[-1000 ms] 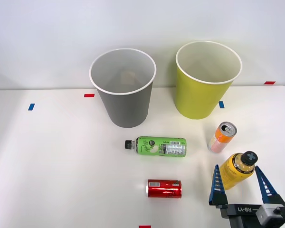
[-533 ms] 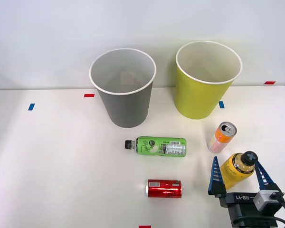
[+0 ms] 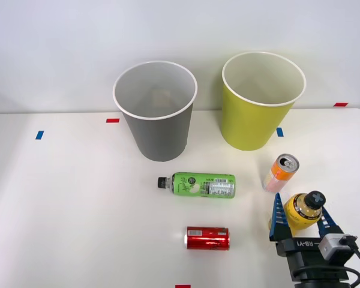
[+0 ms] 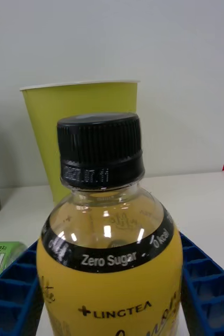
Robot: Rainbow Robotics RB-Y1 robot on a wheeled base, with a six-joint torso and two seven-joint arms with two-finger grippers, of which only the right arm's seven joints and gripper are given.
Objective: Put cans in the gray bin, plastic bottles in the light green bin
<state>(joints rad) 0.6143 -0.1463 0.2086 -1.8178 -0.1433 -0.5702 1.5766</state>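
Note:
A stout yellow plastic bottle with a black cap stands upright at the front right of the table. My right gripper is closing on it, one blue finger on each side of its body. Lying on its side mid-table is the green plastic bottle. The red can lies in front of that bottle. An orange-and-pink can stands just beyond the yellow bottle. The gray bin and light green bin stand upright at the back.
Small blue and red tape marks dot the white table. A white wall rises right behind the bins. The table's left half is bare.
The gripper's fingers have narrowed from wide open to partly open around the yellow bottle, and the gripper has moved slightly forward around it. The other items have not moved.

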